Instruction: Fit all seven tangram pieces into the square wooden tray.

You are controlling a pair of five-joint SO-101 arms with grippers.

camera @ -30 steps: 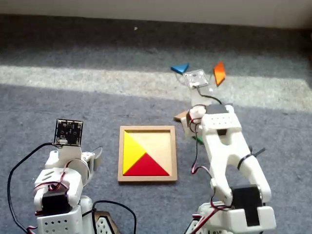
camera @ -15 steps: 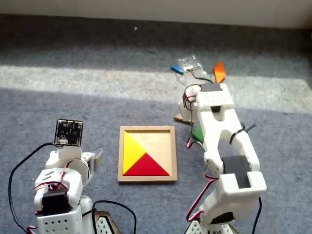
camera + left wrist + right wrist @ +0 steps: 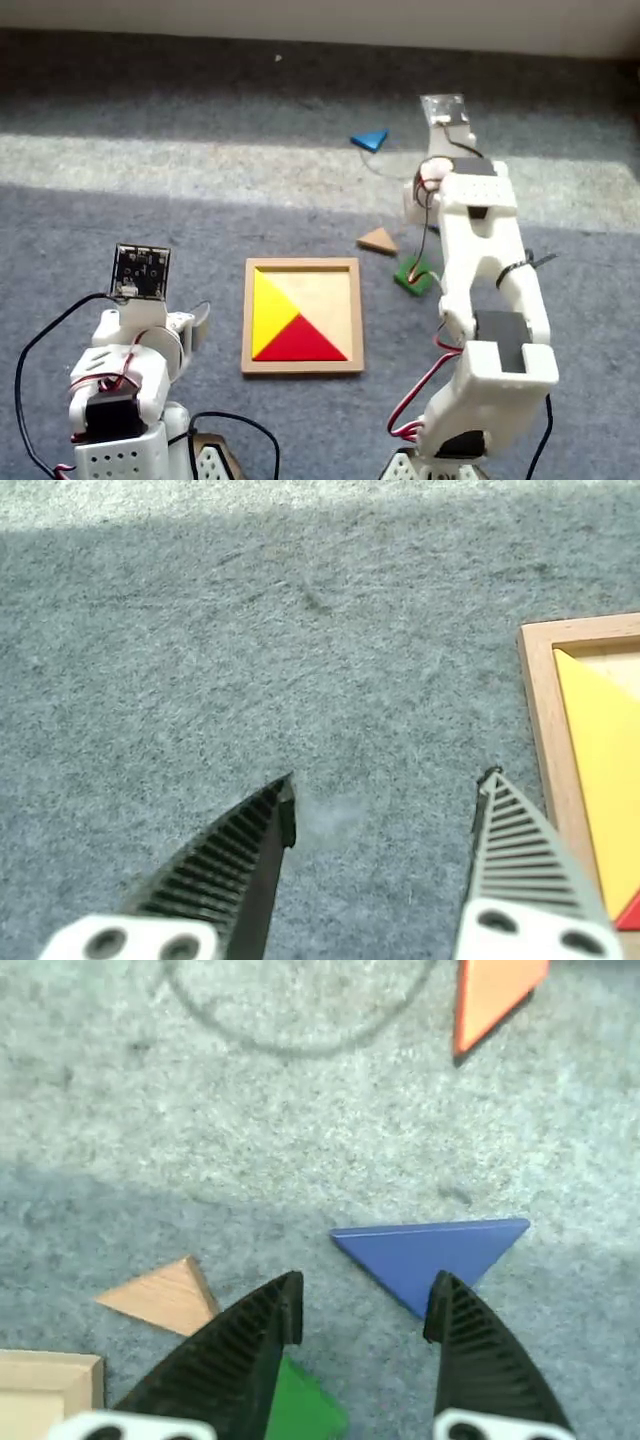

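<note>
The right gripper (image 3: 365,1282) has been swung to the right and is held open and empty near the blue triangle (image 3: 432,1248), just behind and to the right of the tray (image 3: 303,265). A pick-up seems planned.

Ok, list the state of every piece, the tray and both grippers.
Wooden tray: part filled, two pieces in.
Yellow triangle: seated in tray.
Red triangle: seated in tray.
Blue triangle: loose on carpet.
Tan triangle: loose on carpet.
Green piece: loose on carpet.
Orange piece: loose on carpet.
Left gripper: open, empty.
Right gripper: open, empty.
</note>
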